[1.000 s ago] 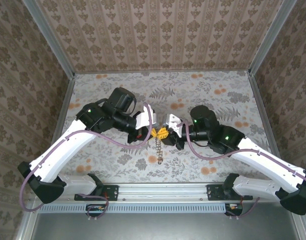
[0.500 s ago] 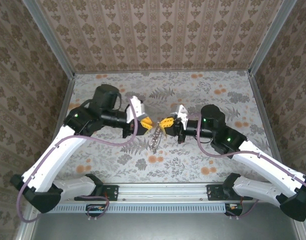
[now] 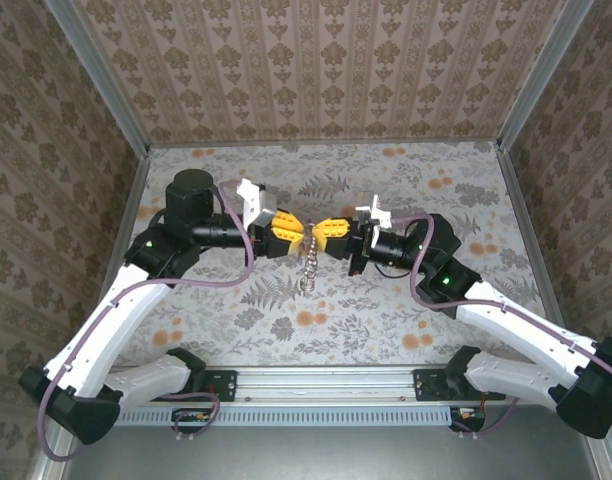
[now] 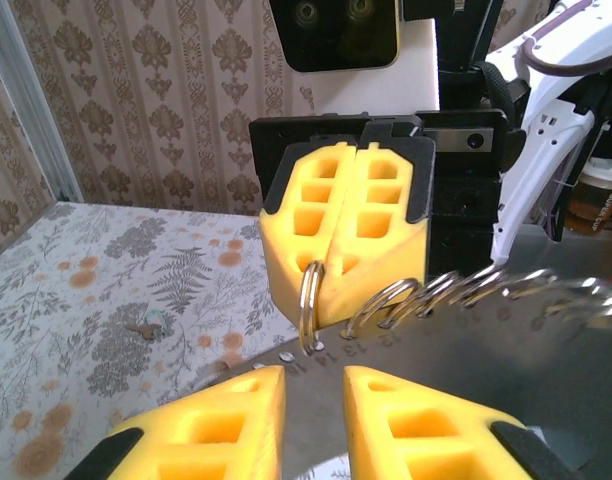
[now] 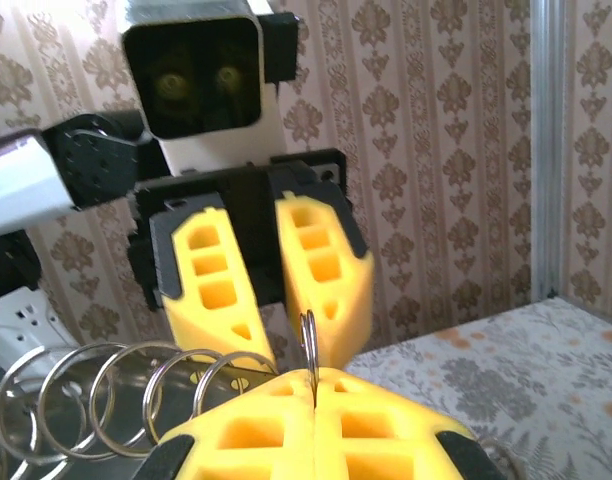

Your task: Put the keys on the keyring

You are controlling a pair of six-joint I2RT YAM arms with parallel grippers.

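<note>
Bright, even, diffuse light with faint soft shadows; nearest foreground in both wrist views slightly blurred.

"Where does the keyring [image 5: 309, 345] end?"
"I can't tell. Its first ring slips down between the pressed-together fingers of the right gripper [image 5: 314, 398], so that part is hidden. The other rings run off the edge, left of it."
"And by the left gripper [image 4: 314, 380]?"
"Its fingers are cut off at the bottom. The rings to its right go blurry. A small thing [image 4: 146, 326] far left of it is too tiny to name."
</note>
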